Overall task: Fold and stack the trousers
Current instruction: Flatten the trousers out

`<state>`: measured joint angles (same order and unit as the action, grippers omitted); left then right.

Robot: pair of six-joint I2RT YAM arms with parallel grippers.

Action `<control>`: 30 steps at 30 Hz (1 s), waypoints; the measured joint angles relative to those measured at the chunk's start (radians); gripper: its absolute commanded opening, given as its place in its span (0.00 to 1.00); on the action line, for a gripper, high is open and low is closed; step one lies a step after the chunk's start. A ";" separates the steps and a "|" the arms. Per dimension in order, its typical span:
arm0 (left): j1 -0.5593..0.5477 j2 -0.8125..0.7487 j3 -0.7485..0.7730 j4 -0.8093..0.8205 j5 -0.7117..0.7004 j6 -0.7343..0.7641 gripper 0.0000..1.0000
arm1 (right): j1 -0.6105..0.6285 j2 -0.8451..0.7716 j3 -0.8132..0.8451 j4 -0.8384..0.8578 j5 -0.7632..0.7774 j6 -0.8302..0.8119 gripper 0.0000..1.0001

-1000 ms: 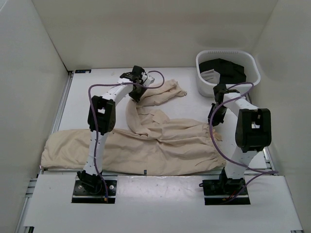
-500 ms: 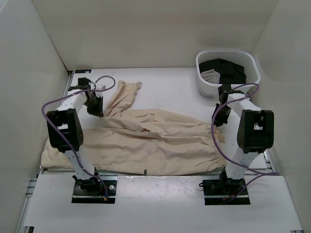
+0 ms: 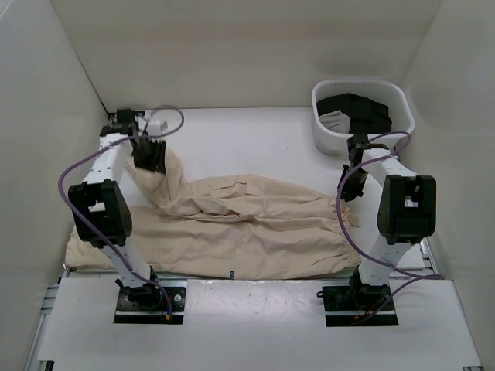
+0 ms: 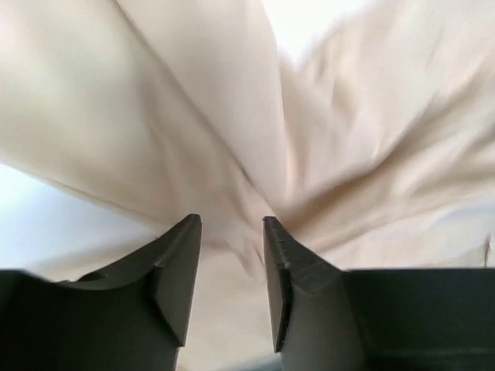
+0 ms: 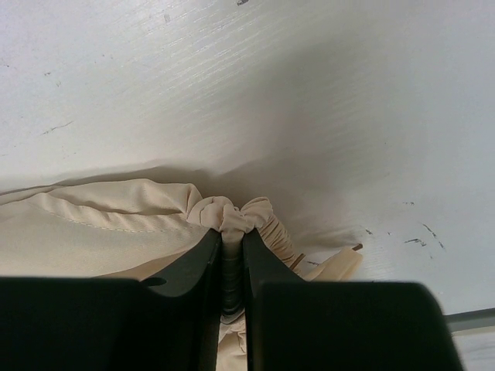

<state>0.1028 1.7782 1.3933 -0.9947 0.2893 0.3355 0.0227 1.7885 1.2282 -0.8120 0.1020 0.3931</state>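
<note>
A second ago the left gripper is near the middle of the back edge; now it hangs by the far left corner, letting go of one leg of the trousers, with cloth beyond its opening fingers. That leg, then sprawled toward the back, now slants toward the far left corner, so the lengthwise fold is not yet laid, and its end is raised off the table. The right gripper stays pinched on the gathered waistband at the right side. The trousers span the near half of the white worktop. White walls enclose it. A white basket of black clothing sits at the far right corner.
</note>
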 measured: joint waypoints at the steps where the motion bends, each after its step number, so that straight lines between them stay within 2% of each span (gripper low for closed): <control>1: 0.000 0.000 0.079 0.017 0.000 -0.003 0.57 | 0.000 0.000 0.001 0.000 0.000 -0.004 0.00; 2: 0.000 0.002 0.165 0.040 -0.002 -0.008 0.63 | 0.000 0.000 0.001 0.000 0.000 -0.006 0.00; 3: 0.000 0.008 0.244 0.063 -0.001 -0.013 0.65 | 0.000 0.000 0.001 0.000 0.000 -0.008 0.00; 7: -0.004 0.138 0.635 0.112 -0.007 -0.050 0.61 | 0.000 0.000 0.002 -0.001 0.000 -0.012 0.00; 9: -0.007 0.248 0.773 0.113 -0.018 -0.074 0.64 | 0.000 0.000 0.006 -0.002 0.000 -0.014 0.00; 10: -0.007 0.310 0.821 0.122 -0.027 -0.090 0.70 | 0.002 0.000 0.008 -0.001 0.000 -0.015 0.00; 13: -0.011 0.499 0.885 0.120 -0.056 -0.132 0.73 | 0.005 0.000 0.012 -0.001 0.000 -0.018 0.00; 17: -0.025 0.714 0.896 0.099 -0.119 -0.160 0.75 | 0.010 0.000 0.013 -0.001 0.000 -0.023 0.00; 21: -0.043 0.752 0.936 0.112 -0.183 -0.172 0.77 | 0.012 0.000 0.011 -0.001 0.000 -0.026 0.00; 23: -0.052 0.747 0.945 0.129 -0.208 -0.179 0.58 | 0.013 0.000 0.003 0.000 0.000 -0.028 0.00; 25: -0.056 0.747 0.940 0.138 -0.232 -0.185 0.31 | 0.014 0.000 -0.008 0.000 0.001 -0.028 0.00; 26: -0.055 0.747 0.931 0.140 -0.242 -0.179 0.14 | 0.014 0.000 -0.012 -0.001 0.003 -0.028 0.00; 30: -0.042 0.748 0.882 0.135 -0.270 -0.167 0.14 | 0.016 0.000 -0.011 -0.002 0.014 -0.021 0.00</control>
<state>0.0605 2.5263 2.2749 -0.8597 0.0193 0.1680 0.0387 1.7885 1.2167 -0.8143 0.1162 0.3721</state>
